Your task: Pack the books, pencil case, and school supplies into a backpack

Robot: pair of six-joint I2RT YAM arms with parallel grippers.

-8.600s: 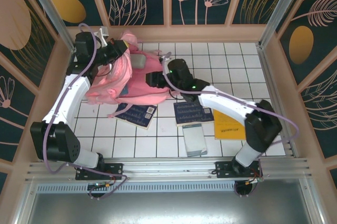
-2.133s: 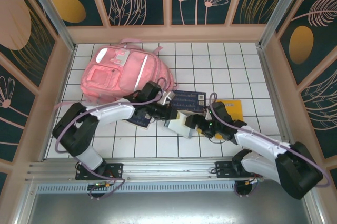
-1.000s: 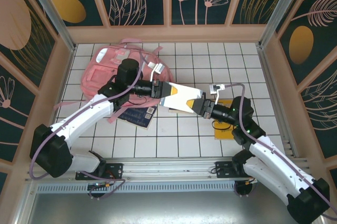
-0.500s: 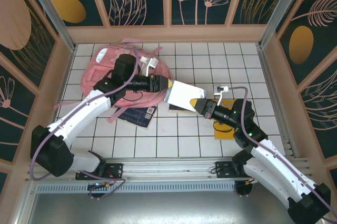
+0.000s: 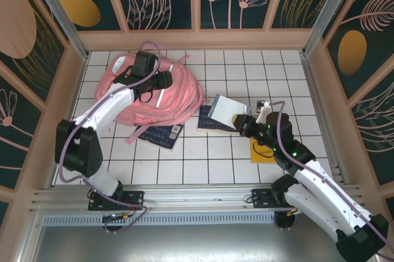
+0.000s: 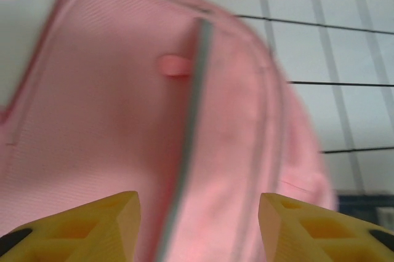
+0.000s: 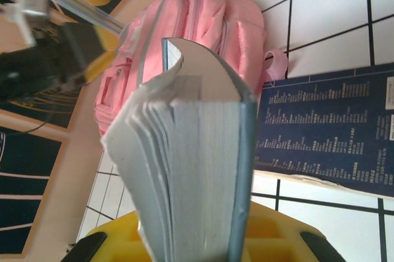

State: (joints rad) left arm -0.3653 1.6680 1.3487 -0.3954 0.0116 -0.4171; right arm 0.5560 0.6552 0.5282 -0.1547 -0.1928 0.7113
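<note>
Two hands: the right hand (image 5: 241,124) squeezes a grey book (image 5: 223,109), the left hand (image 6: 197,211) hovers over the pink backpack (image 5: 183,93), fingers (image 6: 92,220) spread, holding nothing.

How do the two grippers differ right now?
The left gripper is open and empty; the right gripper is shut on a pale book. The left gripper hangs over the backpack; the right gripper is to its side, by a navy book. Both have yellow fingers.
</note>
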